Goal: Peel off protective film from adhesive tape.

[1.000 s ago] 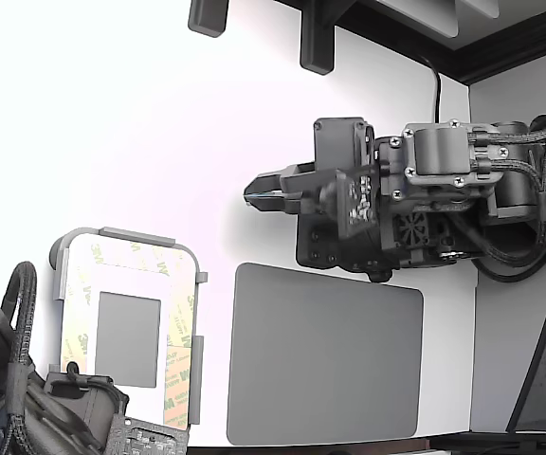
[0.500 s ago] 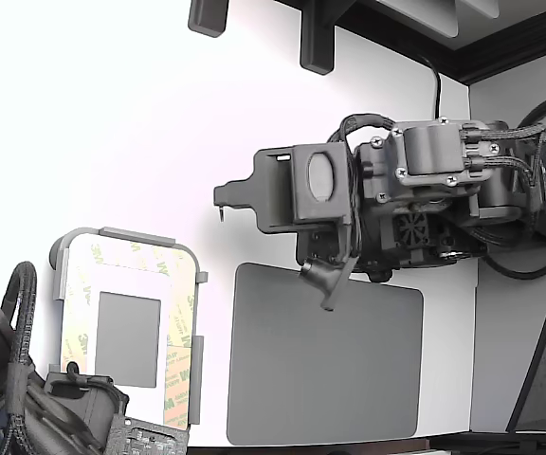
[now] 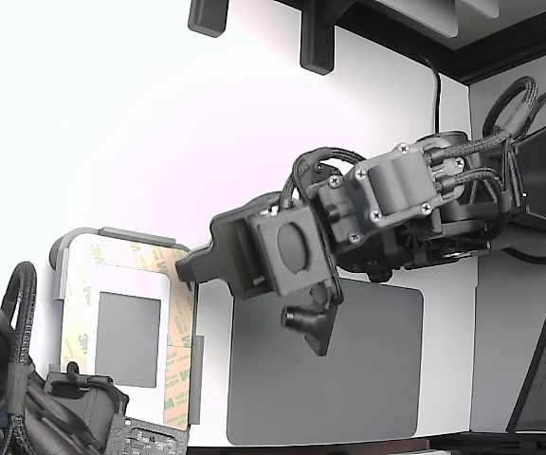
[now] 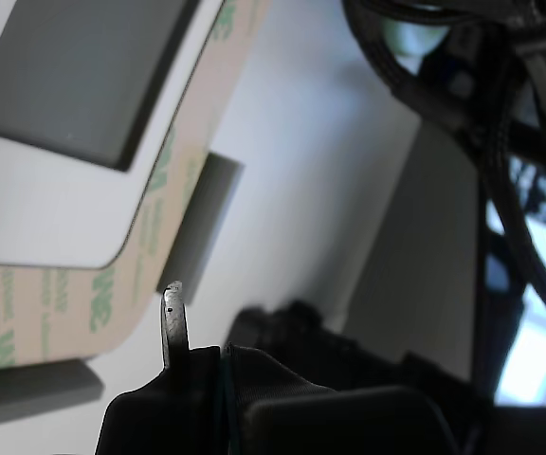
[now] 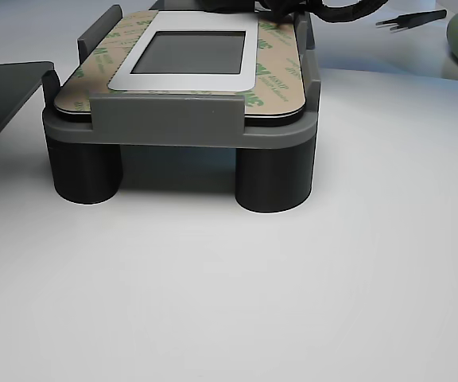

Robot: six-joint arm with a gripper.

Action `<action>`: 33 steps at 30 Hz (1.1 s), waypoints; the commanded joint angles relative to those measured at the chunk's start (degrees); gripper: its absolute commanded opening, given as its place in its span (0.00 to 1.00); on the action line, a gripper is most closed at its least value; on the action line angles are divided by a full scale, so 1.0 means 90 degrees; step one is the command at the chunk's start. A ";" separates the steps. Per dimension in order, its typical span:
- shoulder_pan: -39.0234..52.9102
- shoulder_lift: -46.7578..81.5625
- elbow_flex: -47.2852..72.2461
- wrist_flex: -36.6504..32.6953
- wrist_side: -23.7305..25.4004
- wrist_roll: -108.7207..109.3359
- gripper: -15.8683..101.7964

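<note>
Risk comes first for us: the end effector [image 3: 186, 268] arrives at the upper corner of the white plate [image 3: 126, 284] nearest the dark mat [image 3: 325, 355], and its thin tip could slide over the protective film [image 3: 180, 332] without catching its edge, or press the corner of the liner down flatter. If the tip goes too deep, we think it may scratch the plate or lift the adhesive tape [image 5: 281, 76] together with its liner.

In the wrist view only one narrow metal finger [image 4: 172, 318] is visible, hanging just beside the rounded corner of the plate and not touching it, as far as we can see. We cannot tell if the jaws are wide or narrow, because the second finger is hidden; nothing seems to be held.

The film is not yet peeled: the yellowish strips with green 3M print lie flat around the plate's grey square centre, and the plate sits in the grey fixture frame [image 5: 181, 119].

Around the plate, room is small. The frame's raised walls stand close along the plate's sides, and a second arm [image 3: 27, 398] crowds the side of the plate towards the bottom of the exterior view. On the mat side of the plate the white desk [image 3: 140, 123] is open, so we judge a pull away from the plate towards the mat has free way.
</note>
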 commanded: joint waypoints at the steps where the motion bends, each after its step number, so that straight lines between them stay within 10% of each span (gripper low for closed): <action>1: 0.0264 -0.0205 -0.0215 -0.0342 0.0166 -0.0029 0.04; 33: 0.1738 -0.3740 -0.3125 0.0459 -0.0010 -0.0410 0.04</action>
